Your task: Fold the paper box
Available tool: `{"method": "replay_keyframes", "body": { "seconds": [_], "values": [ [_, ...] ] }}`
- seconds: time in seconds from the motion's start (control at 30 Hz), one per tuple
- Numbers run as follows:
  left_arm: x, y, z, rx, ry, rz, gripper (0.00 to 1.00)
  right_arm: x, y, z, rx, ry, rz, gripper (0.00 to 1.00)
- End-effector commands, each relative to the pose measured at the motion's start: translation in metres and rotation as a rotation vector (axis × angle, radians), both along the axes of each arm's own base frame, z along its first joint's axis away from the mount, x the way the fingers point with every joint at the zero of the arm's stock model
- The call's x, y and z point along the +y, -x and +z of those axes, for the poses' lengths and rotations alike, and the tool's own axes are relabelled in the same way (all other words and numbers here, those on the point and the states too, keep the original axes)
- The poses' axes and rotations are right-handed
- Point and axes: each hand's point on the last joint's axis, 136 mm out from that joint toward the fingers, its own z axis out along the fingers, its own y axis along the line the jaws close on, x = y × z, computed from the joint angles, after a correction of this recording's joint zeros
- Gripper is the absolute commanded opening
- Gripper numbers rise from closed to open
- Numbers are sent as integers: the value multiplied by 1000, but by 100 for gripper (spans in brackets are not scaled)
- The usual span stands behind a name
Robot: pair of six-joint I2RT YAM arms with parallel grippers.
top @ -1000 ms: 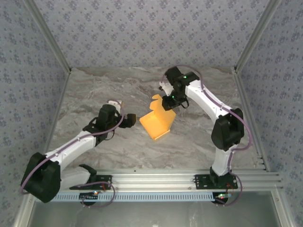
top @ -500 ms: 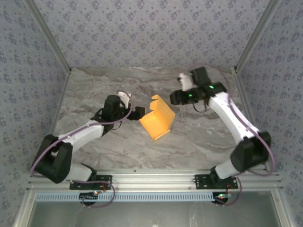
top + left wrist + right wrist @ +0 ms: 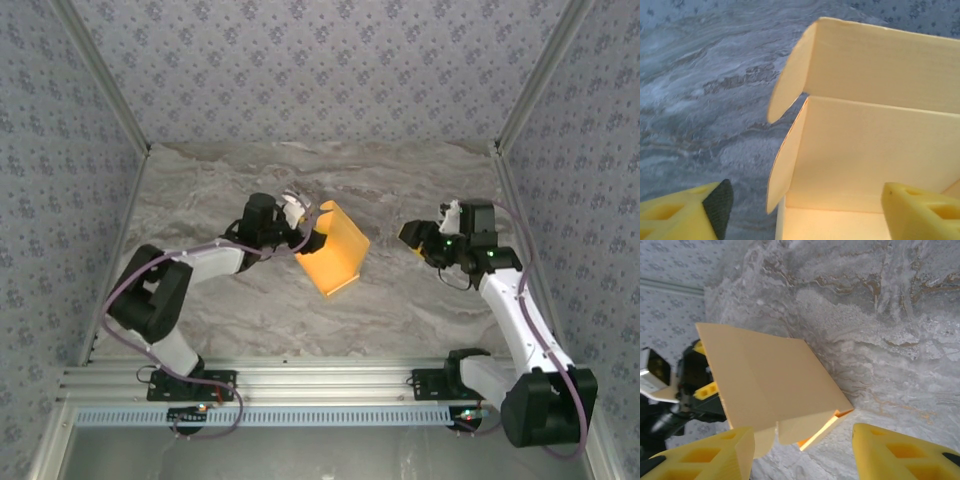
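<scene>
The orange-yellow paper box (image 3: 338, 255) stands partly formed mid-table, open side facing left, lid flap raised at the back. My left gripper (image 3: 306, 237) is open at the box's left edge. In the left wrist view its fingers straddle the box's left side flap (image 3: 787, 145), one fingertip (image 3: 719, 205) outside over the table and the other (image 3: 920, 207) over the box's inside (image 3: 865, 150). My right gripper (image 3: 415, 235) is open, right of the box and apart from it. In the right wrist view the box (image 3: 770, 380) lies ahead of the open gripper (image 3: 802, 460).
The marble tabletop (image 3: 400, 300) has patterned walls on three sides and an aluminium rail (image 3: 330, 385) along the near edge. The left arm's gripper body (image 3: 692, 390) shows behind the box in the right wrist view.
The left gripper has moved right, up to the box's left edge. The right arm has let go of the box's top flap and swung back to the right and nearer.
</scene>
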Motion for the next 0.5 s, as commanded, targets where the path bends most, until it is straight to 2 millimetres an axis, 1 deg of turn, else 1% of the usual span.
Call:
{"method": "replay_keyframes", "body": {
  "seconds": [0.0,0.13,0.2,0.23,0.27,0.33,0.43,0.47],
  "values": [
    [-20,-3,19,-131,64,-80,69,-1,0,-1,21,-41,-49,56],
    [-20,-15,12,-169,18,28,46,-5,1,-17,88,-75,-144,58],
    [-18,-15,13,-215,20,83,39,-2,-6,-20,83,-132,-187,59],
    [-18,-14,15,-239,29,113,34,1,-11,-20,75,-151,-199,60],
    [-16,-14,16,-251,33,137,29,2,-16,-20,74,-155,-209,63],
    [-13,-13,17,-259,37,184,19,7,-25,-17,70,-153,-199,63],
    [-6,-9,19,-262,54,260,11,14,-38,-12,85,-172,-198,64],
    [-1,-8,20,-263,58,293,10,16,-42,-12,96,-182,-203,64]
  ]
}}
